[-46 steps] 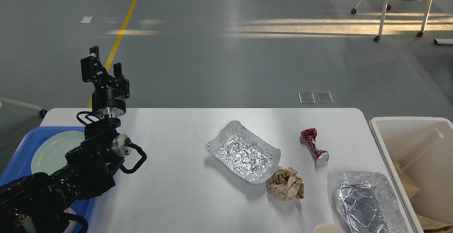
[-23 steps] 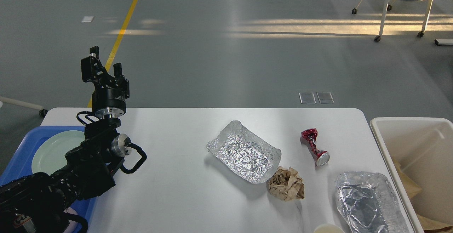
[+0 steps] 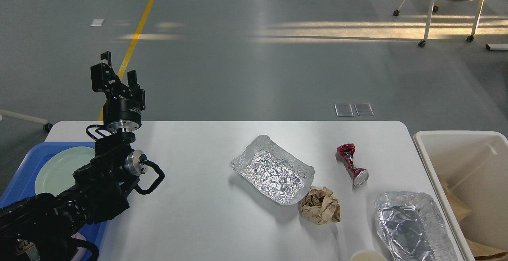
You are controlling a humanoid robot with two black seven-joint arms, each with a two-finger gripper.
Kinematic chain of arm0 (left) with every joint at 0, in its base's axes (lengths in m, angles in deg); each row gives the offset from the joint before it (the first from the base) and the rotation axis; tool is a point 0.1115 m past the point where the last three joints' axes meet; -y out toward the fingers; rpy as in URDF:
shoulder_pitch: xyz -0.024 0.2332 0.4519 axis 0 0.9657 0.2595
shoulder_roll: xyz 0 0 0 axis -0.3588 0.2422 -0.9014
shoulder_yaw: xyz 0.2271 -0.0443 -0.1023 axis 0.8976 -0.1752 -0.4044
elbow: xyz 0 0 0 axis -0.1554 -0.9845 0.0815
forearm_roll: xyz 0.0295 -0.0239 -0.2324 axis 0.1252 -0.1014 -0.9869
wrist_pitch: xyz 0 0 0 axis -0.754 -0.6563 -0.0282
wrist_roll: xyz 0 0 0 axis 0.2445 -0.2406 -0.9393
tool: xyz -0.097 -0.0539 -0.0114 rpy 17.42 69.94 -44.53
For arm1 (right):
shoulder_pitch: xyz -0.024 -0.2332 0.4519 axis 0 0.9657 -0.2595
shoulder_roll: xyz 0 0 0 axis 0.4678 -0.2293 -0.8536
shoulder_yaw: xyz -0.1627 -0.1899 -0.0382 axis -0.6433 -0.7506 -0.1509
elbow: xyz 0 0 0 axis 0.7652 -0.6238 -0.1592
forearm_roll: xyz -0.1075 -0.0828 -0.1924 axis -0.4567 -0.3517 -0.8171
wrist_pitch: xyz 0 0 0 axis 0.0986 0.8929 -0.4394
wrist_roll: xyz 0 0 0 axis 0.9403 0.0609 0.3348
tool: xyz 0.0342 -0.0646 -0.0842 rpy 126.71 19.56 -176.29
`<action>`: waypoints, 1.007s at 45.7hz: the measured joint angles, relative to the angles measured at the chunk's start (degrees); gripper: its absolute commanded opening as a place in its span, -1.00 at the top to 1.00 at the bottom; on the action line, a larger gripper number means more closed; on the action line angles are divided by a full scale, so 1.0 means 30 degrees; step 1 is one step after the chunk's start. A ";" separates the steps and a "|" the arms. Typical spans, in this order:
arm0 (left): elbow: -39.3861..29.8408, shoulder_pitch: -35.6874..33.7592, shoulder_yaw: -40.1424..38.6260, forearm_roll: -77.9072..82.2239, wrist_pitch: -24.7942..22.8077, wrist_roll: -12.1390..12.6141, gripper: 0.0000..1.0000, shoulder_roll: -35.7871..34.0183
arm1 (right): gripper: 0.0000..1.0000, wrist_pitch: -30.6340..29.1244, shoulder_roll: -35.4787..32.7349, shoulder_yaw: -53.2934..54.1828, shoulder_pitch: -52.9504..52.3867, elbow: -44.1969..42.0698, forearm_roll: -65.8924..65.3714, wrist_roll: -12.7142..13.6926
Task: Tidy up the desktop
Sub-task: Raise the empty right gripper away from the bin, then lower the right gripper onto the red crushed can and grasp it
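Desktop point(image 3: 206, 213) partly cut off below; cup point(image 3: 367, 256) barely shows.

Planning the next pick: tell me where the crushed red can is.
Head view, right half of the desktop: the crushed red can lies right of the open foil tray, behind the crumpled brown paper.

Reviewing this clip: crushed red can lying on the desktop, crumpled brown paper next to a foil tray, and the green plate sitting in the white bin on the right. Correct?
Not quite. The head view shows the green plate in the blue tray at the left, not in the white bin. The crushed red can does lie on the desktop, and the crumpled brown paper is beside a foil tray.
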 measured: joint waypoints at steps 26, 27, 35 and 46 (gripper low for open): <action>0.0000 0.0000 0.0000 -0.0009 0.0000 0.0000 -0.92 0.0007 | -1.00 0.0674 0.2080 -0.0363 1.0702 0.0056 -0.1191 0.0019; 0.0000 0.0000 0.0000 -0.0008 0.0000 0.0000 -0.93 0.0010 | -1.00 0.1385 0.2146 -0.0373 1.1601 -0.0267 -0.1797 0.0010; -0.0001 0.0001 0.0000 -0.0008 0.0000 0.0000 -0.92 0.0011 | -1.00 0.4351 0.2761 -0.0354 1.4510 -0.1584 -0.3330 -0.0012; 0.0001 0.0000 0.0000 -0.0008 0.0000 0.0000 -0.92 0.0008 | -1.00 0.8765 0.3863 -0.0409 1.7791 -0.3431 -0.4690 -0.0026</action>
